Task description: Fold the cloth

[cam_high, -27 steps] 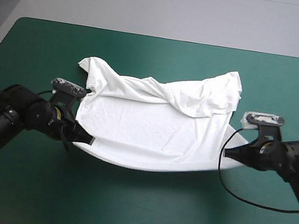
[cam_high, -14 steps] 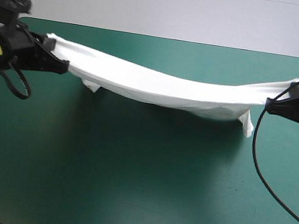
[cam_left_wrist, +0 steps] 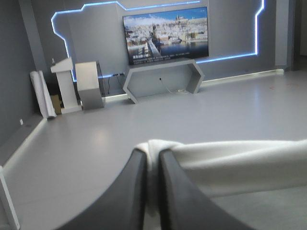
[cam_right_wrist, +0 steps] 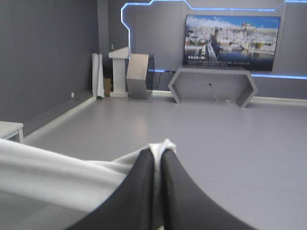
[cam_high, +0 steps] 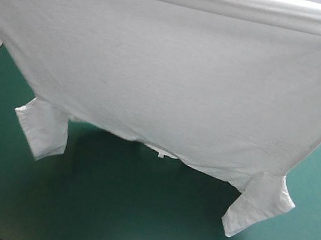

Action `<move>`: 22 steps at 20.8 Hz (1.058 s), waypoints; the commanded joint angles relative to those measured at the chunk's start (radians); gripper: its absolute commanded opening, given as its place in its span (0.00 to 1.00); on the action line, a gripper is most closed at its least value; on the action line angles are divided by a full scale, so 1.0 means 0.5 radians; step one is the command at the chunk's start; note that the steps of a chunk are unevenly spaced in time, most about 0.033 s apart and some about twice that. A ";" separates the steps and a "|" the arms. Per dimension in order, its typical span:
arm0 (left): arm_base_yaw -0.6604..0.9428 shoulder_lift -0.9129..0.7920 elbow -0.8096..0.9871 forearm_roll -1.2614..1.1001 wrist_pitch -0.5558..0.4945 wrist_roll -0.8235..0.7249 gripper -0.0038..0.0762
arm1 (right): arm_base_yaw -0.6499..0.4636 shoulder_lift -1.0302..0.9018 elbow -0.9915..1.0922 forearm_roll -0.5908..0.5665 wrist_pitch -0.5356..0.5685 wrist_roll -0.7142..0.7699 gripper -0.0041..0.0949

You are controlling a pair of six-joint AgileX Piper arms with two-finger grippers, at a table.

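Observation:
The white T-shirt [cam_high: 168,78] hangs stretched wide high above the teal-green table [cam_high: 130,220], filling most of the high view. Its taut hem runs along the top. Its two short sleeves [cam_high: 40,130] [cam_high: 257,205] dangle at the lower corners, clear of the cover. Neither gripper shows in the high view. In the left wrist view my left gripper [cam_left_wrist: 152,155] is shut on a pinch of the T-shirt [cam_left_wrist: 240,163], which stretches off to one side. In the right wrist view my right gripper [cam_right_wrist: 157,152] is likewise shut on the T-shirt [cam_right_wrist: 48,177], a white tuft poking out at the tips.
Bare teal-green cover shows beneath the hanging shirt and toward the near edge. Both wrist views look level into the room, well above the table.
Both arms have risen sharply with the shirt's edge. Earlier the shirt lay on the table, then sagged low between the grippers. Now it hangs like a curtain in front of the high camera.

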 commanded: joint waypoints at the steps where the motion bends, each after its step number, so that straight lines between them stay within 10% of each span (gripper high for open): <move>1: -0.003 -0.015 -0.099 0.134 -0.231 0.099 0.04 | -0.002 -0.009 -0.157 -0.129 -0.221 -0.084 0.02; 15: 0.002 0.485 -0.173 0.085 -0.526 0.049 0.04 | -0.002 0.596 -0.316 0.193 -0.696 -0.093 0.02; 22: 0.029 0.943 -0.580 0.158 -0.678 0.046 0.04 | -0.002 0.870 -0.364 0.234 -1.407 -0.093 0.02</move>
